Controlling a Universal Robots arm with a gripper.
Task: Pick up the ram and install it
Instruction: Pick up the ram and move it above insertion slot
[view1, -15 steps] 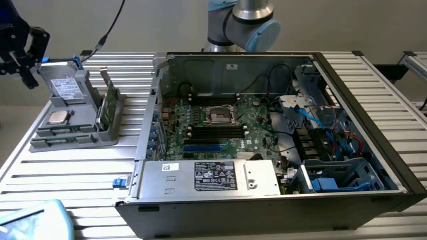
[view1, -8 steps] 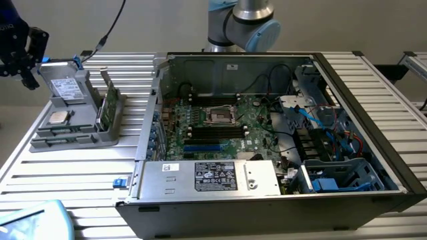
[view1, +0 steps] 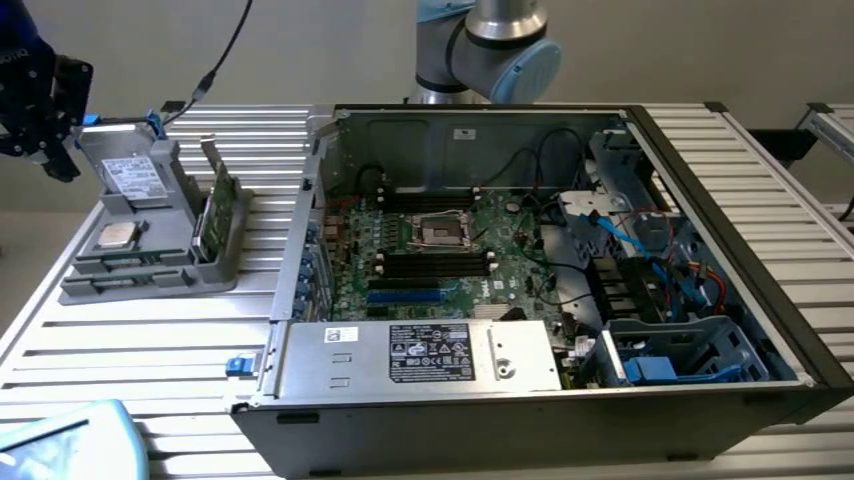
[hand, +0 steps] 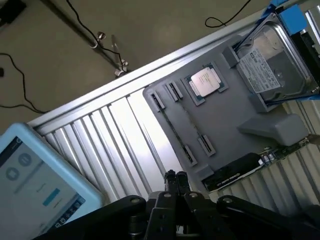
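On the slatted aluminium table lies one open computer case, the largest thing in the scene. It fills the exterior view's right half. Its single motherboard faces up, and one silver power supply sits along the near wall. Behind the case rises the one robot arm.

Toward the exterior view's left, well apart from the motherboard, sits one gray parts holder. One tablet with a light blue frame lies on the slats near the table's edge.

The holder carries five parts, two of them ram sticks. Biggest is the hard drive, propped at one end in a blue-edged bracket. Next comes one broader green card, standing on edge along the holder's side nearest the case. The ram, two thin green sticks side by side, lies in the holder between dark end clips, of which I count four, two at each end. Just beside it sits one square processor chip in its own recess.

The gripper hangs over the bare slats just beside the holder's corner. Its two fingers are pressed together with nothing between them, clear of the ram.
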